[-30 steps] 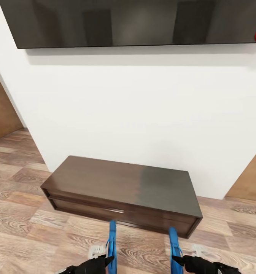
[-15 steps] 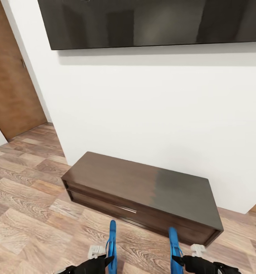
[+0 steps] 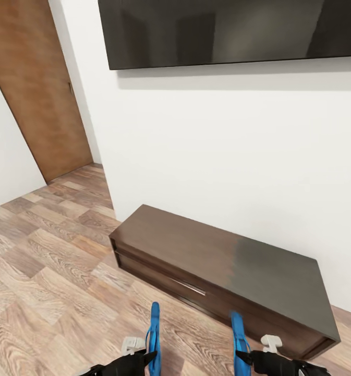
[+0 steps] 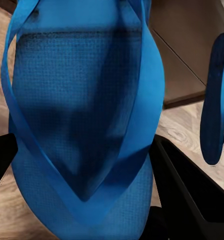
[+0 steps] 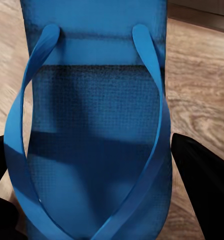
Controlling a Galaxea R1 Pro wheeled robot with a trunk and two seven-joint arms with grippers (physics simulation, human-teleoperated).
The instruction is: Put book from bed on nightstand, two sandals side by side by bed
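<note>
Wood-plank floor (image 3: 45, 271) (bearing dark TV bench (image 3: 217, 266))

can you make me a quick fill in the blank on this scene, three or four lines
1. Each gripper, left and right, holds one blue ____.
2. The two sandals, left and right, are held on ____, soles facing sideways.
3. The low dark bench stands against a ____ wall.
4. A wooden ____ stands at the far left of the head view.

Missing words: sandal; edge; white; door
</note>
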